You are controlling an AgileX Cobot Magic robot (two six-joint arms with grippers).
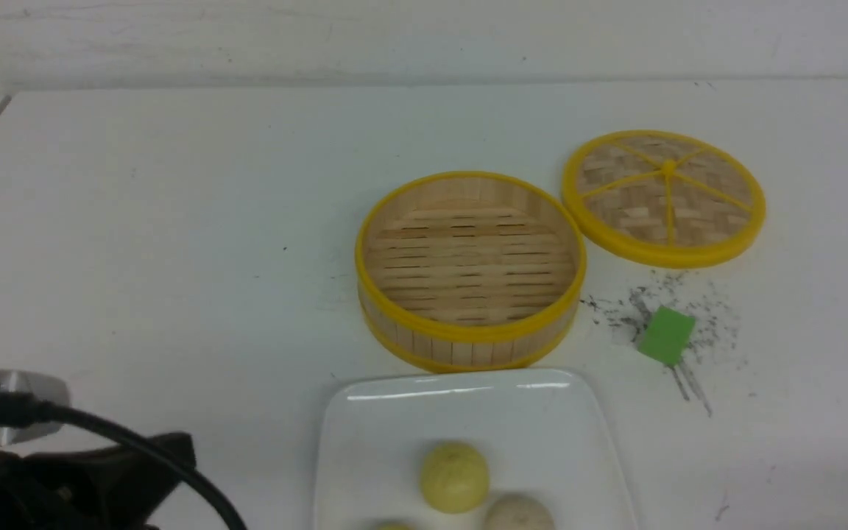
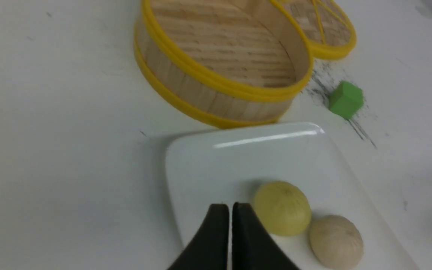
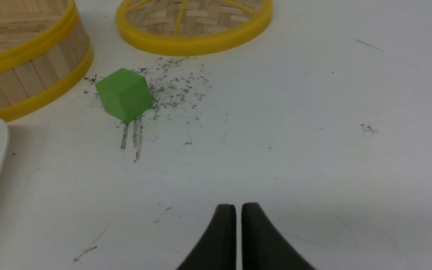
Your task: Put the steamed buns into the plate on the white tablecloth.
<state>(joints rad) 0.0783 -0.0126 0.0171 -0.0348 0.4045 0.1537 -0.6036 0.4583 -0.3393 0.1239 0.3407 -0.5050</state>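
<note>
Three buns [image 1: 454, 476] front; 2 via L wrist.

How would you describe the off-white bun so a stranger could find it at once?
Find the white plate nearest the robot, in front of the bamboo steamer basket. The off-white bun lies toward its near right part. Its neighbours are yellow-green; it alone is pale beige.

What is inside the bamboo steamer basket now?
The steamer basket shows only its bare slatted floor, with no bun in it. Its near wall hides a thin strip of that floor.
</note>
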